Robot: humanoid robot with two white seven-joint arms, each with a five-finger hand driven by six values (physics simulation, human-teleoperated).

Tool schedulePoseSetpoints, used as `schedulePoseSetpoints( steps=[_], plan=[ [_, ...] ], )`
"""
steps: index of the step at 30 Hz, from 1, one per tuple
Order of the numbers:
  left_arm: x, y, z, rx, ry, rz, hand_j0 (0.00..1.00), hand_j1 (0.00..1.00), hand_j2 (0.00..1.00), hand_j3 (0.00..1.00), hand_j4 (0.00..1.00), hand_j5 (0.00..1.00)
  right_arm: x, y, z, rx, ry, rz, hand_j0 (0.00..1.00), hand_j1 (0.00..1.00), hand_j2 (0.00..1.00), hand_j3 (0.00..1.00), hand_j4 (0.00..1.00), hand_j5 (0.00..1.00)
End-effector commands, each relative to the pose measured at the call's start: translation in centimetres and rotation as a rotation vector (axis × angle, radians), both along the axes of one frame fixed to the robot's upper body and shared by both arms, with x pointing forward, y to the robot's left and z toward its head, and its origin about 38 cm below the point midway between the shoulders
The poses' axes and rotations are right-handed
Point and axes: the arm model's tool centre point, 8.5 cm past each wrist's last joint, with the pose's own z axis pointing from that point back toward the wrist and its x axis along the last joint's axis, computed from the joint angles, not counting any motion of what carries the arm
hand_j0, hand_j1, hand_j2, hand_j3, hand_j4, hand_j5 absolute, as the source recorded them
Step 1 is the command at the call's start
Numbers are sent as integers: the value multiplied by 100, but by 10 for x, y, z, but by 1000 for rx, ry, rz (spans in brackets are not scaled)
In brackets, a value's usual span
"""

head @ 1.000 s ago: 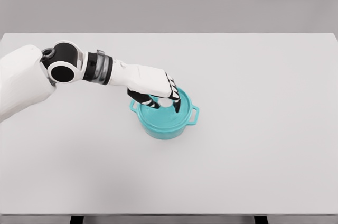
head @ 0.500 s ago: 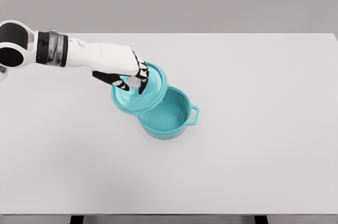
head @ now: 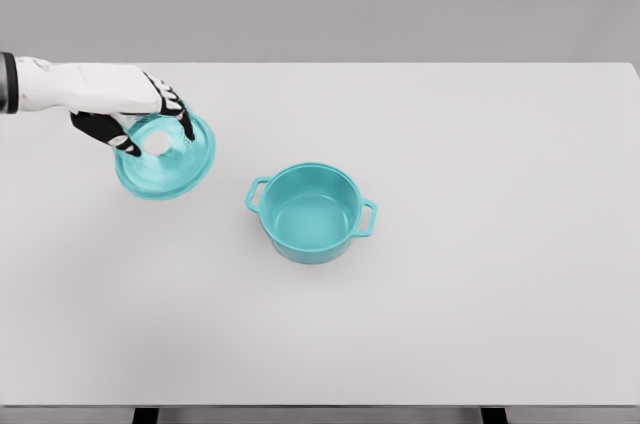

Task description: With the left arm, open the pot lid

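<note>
White table (head: 480,324) is carrying only the teal pot (head: 311,212) and its lid, the pot standing uncovered near centre. Your left hand (head: 125,109) has opened around the knob and let the lid (head: 165,156) go, well apart to the pot's left — lift step looks finished. Next you are needing to draw the hand back — nothing is obstructing.

Left forearm beyond left edge

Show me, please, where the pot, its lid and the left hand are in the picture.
pot (head: 312,239), head view, on its front outer wall.
lid (head: 190,166), head view, on its bare right rim.
left hand (head: 120,96), head view, on the back of the hand.
</note>
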Motion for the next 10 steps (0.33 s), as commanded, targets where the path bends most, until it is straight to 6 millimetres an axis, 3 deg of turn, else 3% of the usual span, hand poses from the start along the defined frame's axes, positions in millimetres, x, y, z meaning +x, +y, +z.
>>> schedulePoseSetpoints(
  steps=[1, 4, 10],
  plan=[
    [1, -1, 0, -7, 1, 3, 100, 100, 100, 100, 100, 100, 0, 0, 0, 0, 0, 0, 100, 100, 100, 100, 100, 100],
    [-2, -3, -7, -9, 17, -5, 100, 100, 100, 100, 100, 100, 0, 0, 0, 0, 0, 0, 100, 100, 100, 100, 100, 100],
    [-20, -21, 1, -73, 4, -75, 100, 100, 100, 100, 100, 100, 0, 0, 0, 1, 0, 1, 100, 100, 100, 100, 100, 100]
  ],
)
